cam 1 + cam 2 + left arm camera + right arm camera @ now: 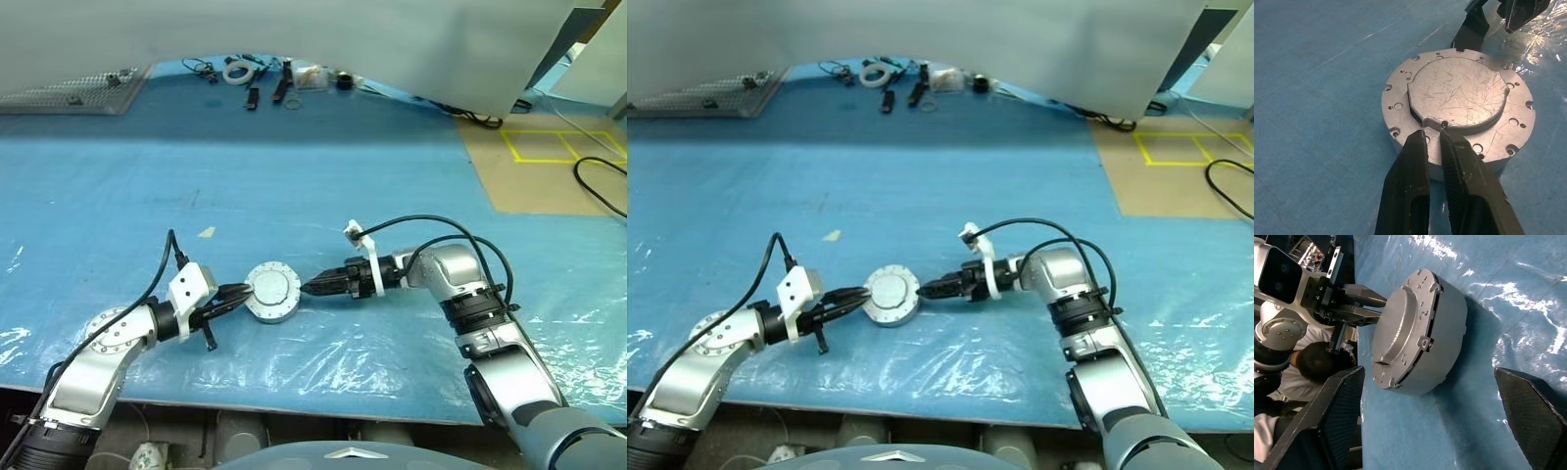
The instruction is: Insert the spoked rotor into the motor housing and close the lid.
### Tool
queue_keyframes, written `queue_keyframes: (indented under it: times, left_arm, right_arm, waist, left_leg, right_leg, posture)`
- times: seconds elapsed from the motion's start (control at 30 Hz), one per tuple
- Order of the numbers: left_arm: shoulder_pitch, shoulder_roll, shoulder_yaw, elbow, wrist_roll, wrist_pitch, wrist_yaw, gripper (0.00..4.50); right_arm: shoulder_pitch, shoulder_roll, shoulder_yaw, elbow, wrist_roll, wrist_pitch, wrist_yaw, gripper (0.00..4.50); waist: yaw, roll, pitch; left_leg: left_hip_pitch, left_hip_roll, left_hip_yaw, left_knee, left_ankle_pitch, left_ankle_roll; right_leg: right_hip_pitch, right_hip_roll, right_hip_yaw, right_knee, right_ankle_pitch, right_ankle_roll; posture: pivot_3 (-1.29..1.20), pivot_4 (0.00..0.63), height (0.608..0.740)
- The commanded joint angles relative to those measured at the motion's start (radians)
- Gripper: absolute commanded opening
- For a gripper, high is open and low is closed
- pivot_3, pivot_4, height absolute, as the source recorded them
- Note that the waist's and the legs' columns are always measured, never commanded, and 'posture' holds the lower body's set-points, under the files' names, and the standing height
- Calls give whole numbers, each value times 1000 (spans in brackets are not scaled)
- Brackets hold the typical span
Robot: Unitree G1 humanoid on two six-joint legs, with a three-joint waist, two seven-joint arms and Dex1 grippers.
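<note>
Resting on a blue sheeted table (323,186) is one round silver assembly — the motor housing (277,311) with the lid (271,287) seated flat on top. One lid and one housing are seen, stacked as a single disc near the table's front edge. A raised, scratched round plate is shown on the lid's plain upper face, ringed by small holes.

Two grippers are seen, one on each side of the disc. The left gripper (242,292) is clenched, its two black fingers (1415,176) pressed close together with their tips touching the lid's rim; nothing is held between them. The right gripper (312,288) is released, its two fingers (1337,411) spread wide and kept just off the housing's opposite side.

Several small tools and one white ring (237,71) are scattered at the table's far edge, well apart from the disc.
</note>
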Motion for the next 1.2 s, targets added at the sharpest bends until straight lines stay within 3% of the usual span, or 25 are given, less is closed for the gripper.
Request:
queue_keyframes:
  times: [0.03, 0.9, 1.0, 1.2]
  left_arm:
    - [19, 9, -18, -1, 7, 15, -10, 524]
    - [2, 10, -20, 13, 14, 14, -17, 524]
    - [0, 11, -20, 14, 15, 14, -20, 524]
    - [-2, 15, -18, 15, 14, 16, -21, 524]
  right_arm:
    - [-9, 12, 14, -21, 37, 43, -12, 4481]
    - [-90, 218, -106, 71, 113, 49, -164, 4481]
    - [-77, 226, -86, 61, 110, 53, -157, 3888]
    - [-76, 218, -80, 79, 99, 33, -155, 1910]
  waist:
    - [0, 0, 0]
    - [4, 1, 0]
    - [8, 1, 0]
    - [18, 1, 0]
  left_leg:
    - [0, 0, 0, 0, 0, 0]
    - [-1, 0, 0, 0, 0, 0]
    - [-1, 0, 0, 0, 0, 0]
    - [-1, 0, 0, 0, 0, 0]
  right_leg:
    - [0, 0, 0, 0, 0, 0]
    - [-1, 0, 0, 0, 0, 0]
    - [-1, 0, 0, 0, 1, 1]
    - [-1, -1, 0, 0, 1, 2]
  posture:
    - [0, 150, 740]
    - [0, 150, 740]
    - [0, 150, 740]
    - [0, 150, 740]
